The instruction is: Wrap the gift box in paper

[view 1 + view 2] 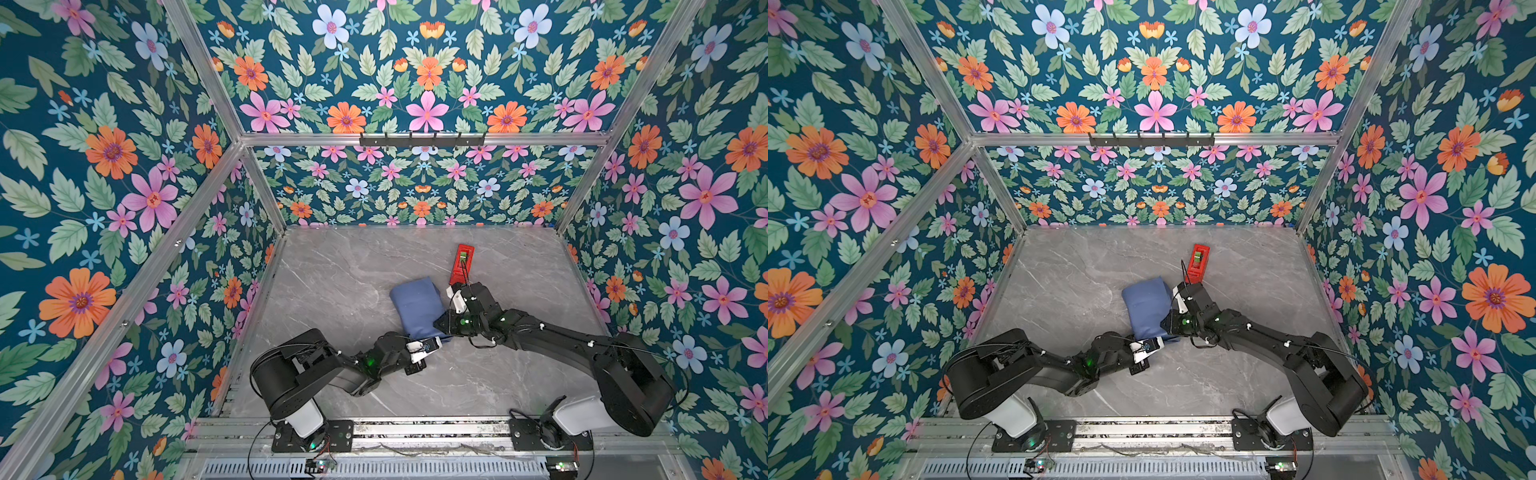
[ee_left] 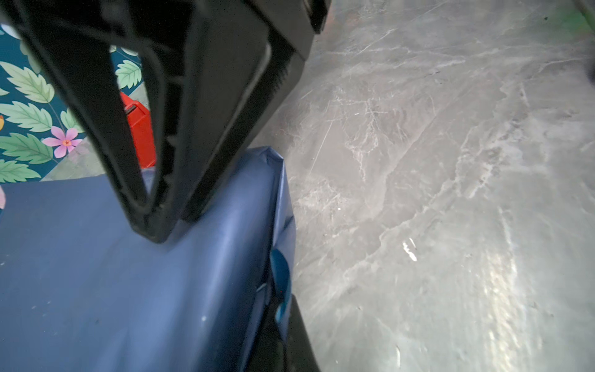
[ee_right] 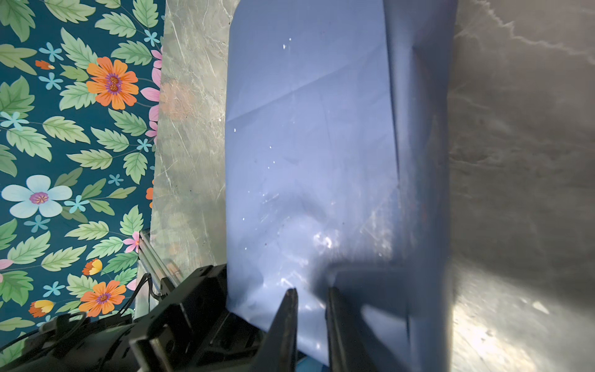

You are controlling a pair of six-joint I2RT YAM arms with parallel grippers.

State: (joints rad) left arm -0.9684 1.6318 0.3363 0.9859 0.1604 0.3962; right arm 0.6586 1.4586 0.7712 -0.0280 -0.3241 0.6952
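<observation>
The tips of the left gripper [image 2: 154, 230] are seen pressed together, with no gap, and are held at the folded near end of the paper [image 2: 96, 273], below its top face. The fingers [image 3: 291, 299] of the right gripper [image 3: 312, 290] are held a narrow slot apart at the right-hand near edge of the same sheet. Whether paper is pinched between them cannot be told.

The paper [image 1: 415, 305] is found folded around a squarish bundle with its darker slate-blue face outward. The gift box itself is hidden under it. The top is smooth and slightly puffed, the edges are rounded rather than sharp, and a puckered point is formed at one corner. Faint diagonal creases and small pale specks are shown on the surface in the right wrist view.

In both top views the bundle is placed near the middle of the grey marble table [image 1: 332, 291], with both arms reaching in from the near side. A red tape dispenser [image 1: 462, 264] is stood just beyond its far right corner, apart from it.
</observation>
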